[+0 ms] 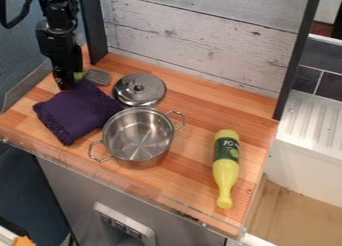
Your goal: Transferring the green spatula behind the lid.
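Beside domed metal lid (143,94) | square-headed spatula (98,77) | fringed purple cloth (78,110)

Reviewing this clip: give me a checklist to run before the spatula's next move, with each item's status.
1. Gripper at the handle end of the spatula: ok.
2. Spatula securely gripped: cannot tell.
3. Spatula behind the lid: not ok; its head is beside the lid, on the gripper's side.
4. Lid off the pot, knob up: ok.
5. Pot upright: ok.
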Tool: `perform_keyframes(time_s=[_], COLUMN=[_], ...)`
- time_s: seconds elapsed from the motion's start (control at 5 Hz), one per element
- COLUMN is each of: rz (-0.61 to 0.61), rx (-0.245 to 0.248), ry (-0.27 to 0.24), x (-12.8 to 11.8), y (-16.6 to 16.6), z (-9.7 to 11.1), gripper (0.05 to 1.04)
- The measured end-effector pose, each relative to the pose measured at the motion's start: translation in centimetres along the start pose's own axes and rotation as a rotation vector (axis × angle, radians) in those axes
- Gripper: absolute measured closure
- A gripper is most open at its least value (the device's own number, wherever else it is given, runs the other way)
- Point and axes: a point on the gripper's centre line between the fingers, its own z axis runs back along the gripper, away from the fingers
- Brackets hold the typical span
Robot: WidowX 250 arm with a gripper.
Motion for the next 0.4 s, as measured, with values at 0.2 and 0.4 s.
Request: perform_keyframes(time_s=[0.2,0.4], rz=[-0.013,-0.026], rx=[-0.001,0.001], ry=[0.012,0.033], x=[-0.20,-0.47], y=[-0.18,-0.14], z=[0.22,0.22], gripper=[0.078,0.083])
